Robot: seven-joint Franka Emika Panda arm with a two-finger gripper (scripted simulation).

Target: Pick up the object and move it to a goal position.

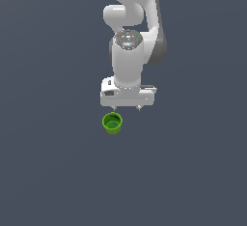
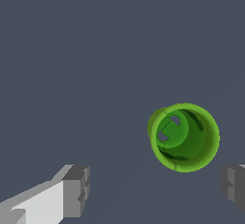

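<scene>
We see the white arm (image 1: 129,51) coming down from the top centre of the exterior view, its wrist pointing downward and ending in the gripper (image 1: 126,108) a little above the middle of the frame. The small bright green cup (image 1: 112,123) sits just below the gripper and slightly toward the exterior view's left, near the centre of the picture, standing upright with its open mouth facing up on the plain dark grey desk (image 1: 48,172). In this view we can make out two short tips under the gripper body, set apart from each other, and the cup lies just below the one toward the exterior view's left; they do not touch it. In the wrist view we look down into the cup (image 2: 184,137), which appears at the right of centre, its thick rim lighter than the darker green inside. The fingers (image 2: 75,191) show at the lower edge of that picture, one at the lower left and the other at the lower right edge, spread wide with nothing between them. The cup lies above the line joining them, nearer the lower-right finger, apart from both.
</scene>
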